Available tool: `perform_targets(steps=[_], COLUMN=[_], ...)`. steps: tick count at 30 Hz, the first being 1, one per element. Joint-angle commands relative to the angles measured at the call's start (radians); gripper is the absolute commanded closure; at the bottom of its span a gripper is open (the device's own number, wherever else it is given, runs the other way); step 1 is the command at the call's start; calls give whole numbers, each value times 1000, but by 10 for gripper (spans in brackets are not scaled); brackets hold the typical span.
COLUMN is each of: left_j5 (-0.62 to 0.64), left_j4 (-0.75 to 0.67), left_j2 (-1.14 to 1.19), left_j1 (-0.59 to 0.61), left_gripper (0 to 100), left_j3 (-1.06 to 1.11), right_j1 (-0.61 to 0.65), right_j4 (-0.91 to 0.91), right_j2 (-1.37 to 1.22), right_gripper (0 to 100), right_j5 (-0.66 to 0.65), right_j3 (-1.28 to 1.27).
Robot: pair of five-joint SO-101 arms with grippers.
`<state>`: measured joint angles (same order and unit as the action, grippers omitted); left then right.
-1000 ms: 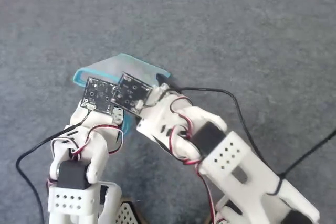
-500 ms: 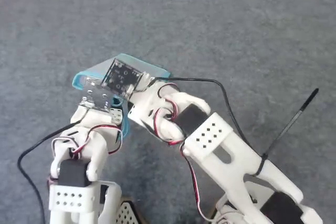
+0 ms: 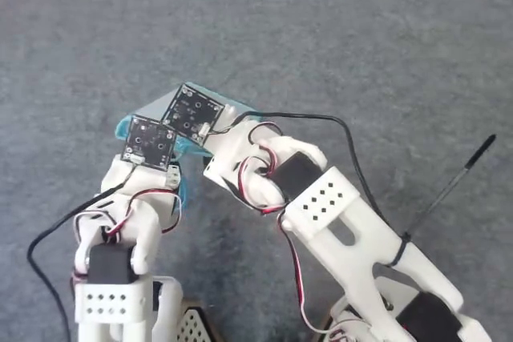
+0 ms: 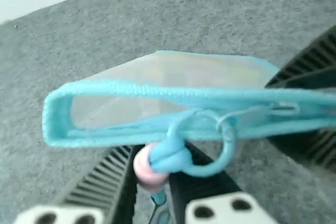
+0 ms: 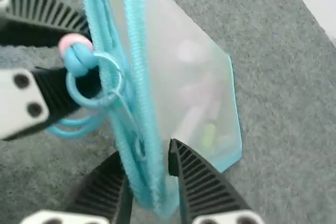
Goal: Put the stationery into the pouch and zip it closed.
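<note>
Two holds: left pincer (image 4: 153,176) zip-pull (image 4: 170,152), right pincer (image 5: 147,163) pouch (image 5: 184,77).

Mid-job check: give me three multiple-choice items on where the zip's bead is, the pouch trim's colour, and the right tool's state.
1. Where is the pink bead? A) between the left tool's fingers B) loose on the table C) inside a cup
2. What colour is the pouch's trim? A) red B) black C) light blue
3. What is the right tool's state? A) open, empty B) shut on the pouch's edge C) shut on a pen
1 A: the bead sits between its fingers. 2 C: border and zip are light blue. 3 B: its fingers pinch the trim.
</note>
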<state>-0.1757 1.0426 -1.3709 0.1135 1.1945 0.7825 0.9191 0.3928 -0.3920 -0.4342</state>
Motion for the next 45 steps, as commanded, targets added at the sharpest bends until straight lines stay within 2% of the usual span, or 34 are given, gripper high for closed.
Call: perform_targets(steps=[1, 8, 14, 23, 28, 38, 41, 45], left_j5=[-14, -14, -12, -11, -11, -11, -11, -17], left_j4=[-43, -49, -61, -63, -63, -63, -63, -100], left_j2=[6, 6, 8, 8, 8, 8, 6, 0], left_j1=[55, 57, 114, 110, 109, 109, 107, 54], left_gripper=[990, 990, 990, 990, 990, 987, 933, 771], left_j3=[-44, -44, -47, -44, -42, -41, -35, 22], right_j1=[-105, -128, -148, -354, -437, -394, -397, -394], right_j4=[31, 25, 36, 128, 145, 171, 200, 277], right_j2=[30, 166, 249, 263, 263, 262, 263, 263], right_gripper=[993, 993, 993, 993, 993, 992, 976, 787], right_j5=[-12, -55, -69, -172, -184, -144, -138, -110], right_j3=[-17, -176, -253, -265, -270, -265, -256, -212])
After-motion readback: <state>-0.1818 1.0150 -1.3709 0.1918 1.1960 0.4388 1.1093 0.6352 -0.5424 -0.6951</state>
